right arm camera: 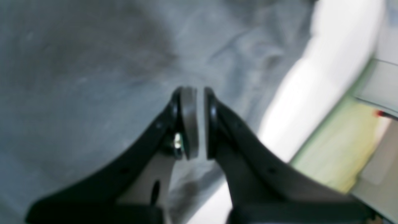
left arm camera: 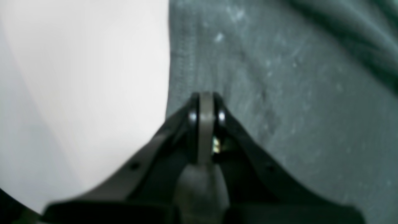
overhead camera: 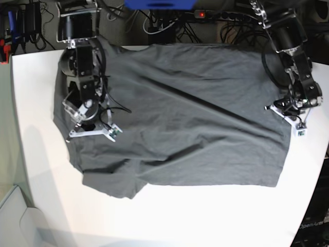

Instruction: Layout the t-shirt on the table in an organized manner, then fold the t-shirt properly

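The t-shirt (overhead camera: 180, 113) lies spread across the middle of the table (overhead camera: 216, 216), creased diagonally and rumpled at its 7 o'clock corner. The left gripper (left arm camera: 205, 102), at the shirt's 3 o'clock hem, is fully closed; whether cloth sits between its pads is unclear. The right gripper (right arm camera: 199, 123), at 9 o'clock over the fabric, shows a slim gap and grips nothing. Smoothing likely works best by pulling opposite edges outward together. No containers are visible.
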`<state>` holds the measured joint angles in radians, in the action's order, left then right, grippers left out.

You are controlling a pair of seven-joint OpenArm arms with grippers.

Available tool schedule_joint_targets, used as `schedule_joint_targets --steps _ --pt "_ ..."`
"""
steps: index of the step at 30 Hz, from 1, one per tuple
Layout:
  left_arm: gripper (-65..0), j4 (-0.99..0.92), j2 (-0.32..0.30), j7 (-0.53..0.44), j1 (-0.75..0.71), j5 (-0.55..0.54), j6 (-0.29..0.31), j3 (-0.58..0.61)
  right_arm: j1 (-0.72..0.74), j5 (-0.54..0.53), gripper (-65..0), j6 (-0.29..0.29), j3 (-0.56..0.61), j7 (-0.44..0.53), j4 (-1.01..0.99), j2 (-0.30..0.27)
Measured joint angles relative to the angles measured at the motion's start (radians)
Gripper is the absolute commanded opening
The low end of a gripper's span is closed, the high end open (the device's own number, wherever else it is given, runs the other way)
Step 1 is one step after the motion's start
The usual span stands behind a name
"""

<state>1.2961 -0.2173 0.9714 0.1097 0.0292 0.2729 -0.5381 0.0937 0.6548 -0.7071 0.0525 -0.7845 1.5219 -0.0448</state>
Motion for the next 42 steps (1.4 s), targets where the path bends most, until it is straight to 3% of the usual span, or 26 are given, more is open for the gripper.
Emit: schedule_joint_targets --steps 6,10,13,16,21,25,32,42 --pt "-64.7 -0.042 -0.008 -0.020 0.009 0.018 -0.015 0.065 0.085 -0.034 -62.0 0.001 -0.004 0.000 -0.141 -0.044" --pt "-64.7 -0.141 -0.020 -0.184 0.046 0.015 -0.031 0.114 0.169 -0.043 -62.0 0.009 -0.097 0.107 -0.282 -0.051" --pt "-64.7 -0.211 -0.020 -0.235 0.089 0.061 -0.030 0.122 0.250 -0.046 -62.0 0.023 -0.171 0.185 -0.409 -0.059" --pt "-64.7 -0.234 -0.011 -0.235 0.119 0.119 -0.029 0.122 0.316 -0.063 -62.0 0.025 -0.213 0.262 -0.529 -0.090" --pt "-64.7 -0.243 -0.010 -0.209 0.143 0.129 -0.027 0.123 0.356 -0.088 -61.9 0.024 -0.245 0.341 -0.614 -0.124" --pt "-64.7 -0.250 -0.004 -0.176 0.167 0.145 -0.022 0.126 0.348 -0.077 -62.0 0.022 -0.240 0.311 -0.575 -0.122" --pt "-64.7 -0.126 0.023 -0.106 0.130 0.128 0.008 0.127 0.230 -0.023 -61.9 -0.002 -0.242 0.156 -0.274 -0.100" --pt "-64.7 0.058 0.035 -0.018 0.135 0.124 0.008 0.124 0.264 -0.034 -61.8 -0.003 -0.190 0.157 -0.219 -0.047"
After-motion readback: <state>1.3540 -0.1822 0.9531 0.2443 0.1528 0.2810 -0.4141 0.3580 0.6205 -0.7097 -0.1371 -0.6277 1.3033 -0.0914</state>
